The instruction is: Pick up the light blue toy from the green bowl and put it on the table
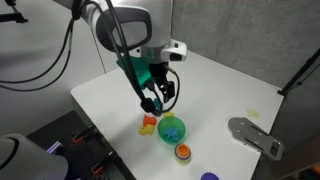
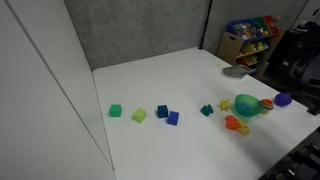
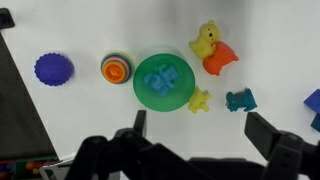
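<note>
The green bowl sits on the white table, with the light blue toy lying inside it. The bowl also shows in both exterior views; the toy shows as a blue patch in the bowl. My gripper is open and empty. It hangs above the table a little to one side of the bowl, its fingers apart with bare table between them. In an exterior view the gripper is above and just behind the bowl.
Around the bowl lie a yellow star, a teal toy, a yellow duck on an orange piece, a striped ring stack and a purple disc. Green, yellow and blue blocks lie further off. A grey metal plate sits at the table edge.
</note>
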Robot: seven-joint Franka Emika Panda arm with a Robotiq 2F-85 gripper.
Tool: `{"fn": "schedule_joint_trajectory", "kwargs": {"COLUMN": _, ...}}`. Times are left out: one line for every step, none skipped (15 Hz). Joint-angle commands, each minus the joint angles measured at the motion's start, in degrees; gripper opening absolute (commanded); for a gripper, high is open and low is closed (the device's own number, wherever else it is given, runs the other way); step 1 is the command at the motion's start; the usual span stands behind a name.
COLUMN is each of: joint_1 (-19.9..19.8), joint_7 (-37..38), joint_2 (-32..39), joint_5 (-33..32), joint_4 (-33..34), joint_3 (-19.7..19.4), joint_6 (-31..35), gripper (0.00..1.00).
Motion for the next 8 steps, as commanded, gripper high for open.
{"fn": "schedule_joint_trajectory", "kwargs": {"joint_1": 0.1, "joint_7": -2.8, "joint_2": 6.6, "joint_5": 2.5, "joint_4": 1.6, "joint_3": -1.1, "joint_6": 4.0, "gripper": 1.0}}
{"fn": "schedule_joint_trajectory", "kwargs": {"joint_1": 0.0, "joint_7": -3.1, "joint_2": 8.5, "joint_5": 2.8, "joint_4": 1.8, "joint_3": -1.2, "joint_6": 5.0, "gripper": 1.0}}
{"fn": "schedule_joint_trajectory", "kwargs": {"joint_1": -0.2, "joint_7": -2.8, "joint_2": 10.2, "joint_5": 2.9, "joint_4": 2.1, "joint_3": -1.1, "joint_6": 6.1, "gripper": 1.0}}
{"fn": "schedule_joint_trajectory", "kwargs": {"joint_1": -0.3, "joint_7": -2.8, "joint_2": 12.0, "joint_5": 3.1, "joint_4": 2.3, "joint_3": -1.1, "joint_6": 7.1, "gripper": 1.0}}
{"fn": "schedule_joint_trajectory", "kwargs": {"joint_1": -0.5, "joint_7": -2.7, "joint_2": 13.9, "joint_5": 3.1, "joint_4": 2.6, "joint_3": -1.1, "joint_6": 8.2, "gripper": 1.0}}
{"fn": "schedule_joint_trajectory", "kwargs": {"joint_1": -0.6, "joint_7": -2.6, "joint_2": 15.9, "joint_5": 3.3, "joint_4": 3.1, "joint_3": -1.0, "joint_6": 9.3, "gripper": 1.0}}
{"fn": "schedule_joint_trajectory", "kwargs": {"joint_1": -0.7, "joint_7": -2.5, "joint_2": 17.8, "joint_5": 3.5, "joint_4": 3.6, "joint_3": -1.0, "joint_6": 10.2, "gripper": 1.0}}
{"fn": "schedule_joint_trajectory", "kwargs": {"joint_1": -0.9, "joint_7": -2.4, "joint_2": 19.9, "joint_5": 3.7, "joint_4": 4.3, "joint_3": -0.8, "joint_6": 11.2, "gripper": 1.0}}
